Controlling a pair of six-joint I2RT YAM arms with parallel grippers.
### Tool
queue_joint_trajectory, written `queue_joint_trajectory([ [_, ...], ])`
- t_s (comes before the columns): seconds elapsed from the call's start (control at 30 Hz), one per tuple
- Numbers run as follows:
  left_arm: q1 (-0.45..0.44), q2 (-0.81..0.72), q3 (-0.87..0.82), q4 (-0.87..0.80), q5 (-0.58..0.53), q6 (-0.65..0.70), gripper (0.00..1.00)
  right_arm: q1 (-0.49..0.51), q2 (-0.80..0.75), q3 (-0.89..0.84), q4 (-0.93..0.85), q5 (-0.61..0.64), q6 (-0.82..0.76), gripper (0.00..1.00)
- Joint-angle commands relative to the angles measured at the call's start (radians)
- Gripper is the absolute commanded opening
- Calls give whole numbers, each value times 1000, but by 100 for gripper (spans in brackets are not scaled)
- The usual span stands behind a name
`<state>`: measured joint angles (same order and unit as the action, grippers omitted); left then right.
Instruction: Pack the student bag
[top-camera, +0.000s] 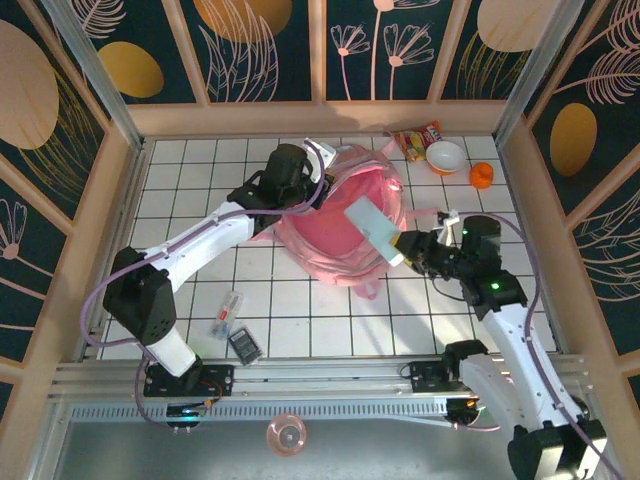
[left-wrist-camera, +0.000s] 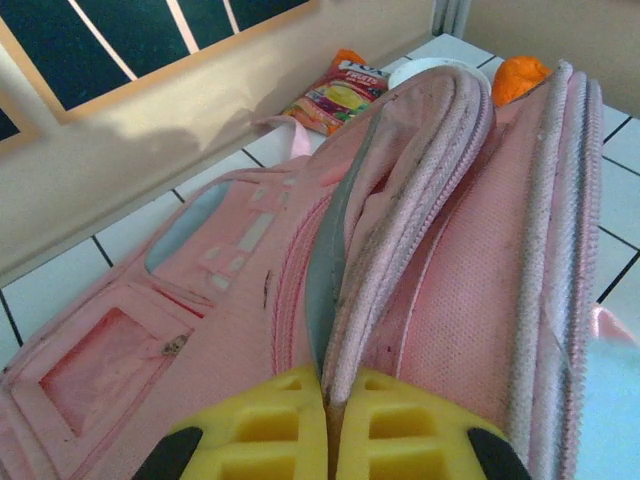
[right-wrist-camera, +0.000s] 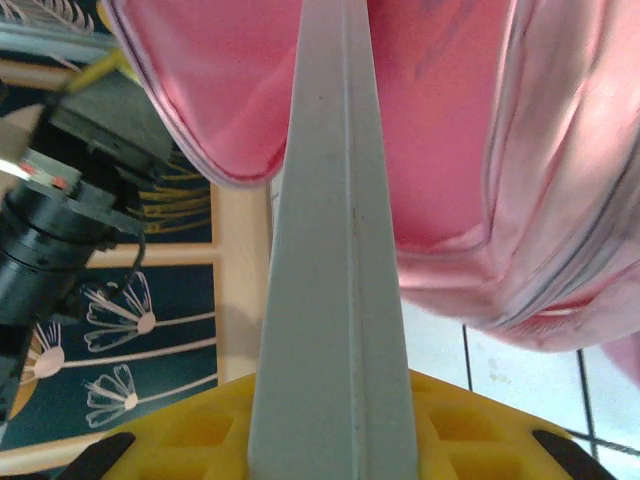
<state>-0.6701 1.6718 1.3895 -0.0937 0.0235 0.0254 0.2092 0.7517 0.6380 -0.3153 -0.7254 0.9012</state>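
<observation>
A snack packet (top-camera: 417, 140), white bowl (top-camera: 445, 157) and small orange object (top-camera: 482, 176) sit beyond the right tool (top-camera: 402, 250); a calculator (top-camera: 245, 346) lies on the tabletop (top-camera: 300, 300), well to its near left.

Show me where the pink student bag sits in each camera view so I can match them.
Top external: student bag at table centre, between the arms.
Left wrist: student bag runs from lower left to upper right, its edge pinched in the left claw.
Right wrist: student bag across top and right, behind the flat pale-blue item in the right claw.
Shared landmark: that pale-blue item, over the bag from above.
</observation>
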Motion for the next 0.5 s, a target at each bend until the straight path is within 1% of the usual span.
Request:
queue_joint_trajectory([
  [0.0,9,-17,72,120,28,-40,0,83,49,-42,225,93,148,12],
  [0.1,8,-25,72,129,46,-46,0,160,139,-83,432,177,240,12],
  [0.17,7,-31,73,132,64,-54,0,215,221,-83,547,228,262,11],
  [0.27,8,-41,73,142,102,-73,0,278,377,-57,713,276,282,11],
  [0.4,8,-56,72,159,127,-95,0,332,599,-20,974,341,346,11],
  [0.47,7,-63,74,163,138,-97,0,361,705,10,1075,357,367,11],
])
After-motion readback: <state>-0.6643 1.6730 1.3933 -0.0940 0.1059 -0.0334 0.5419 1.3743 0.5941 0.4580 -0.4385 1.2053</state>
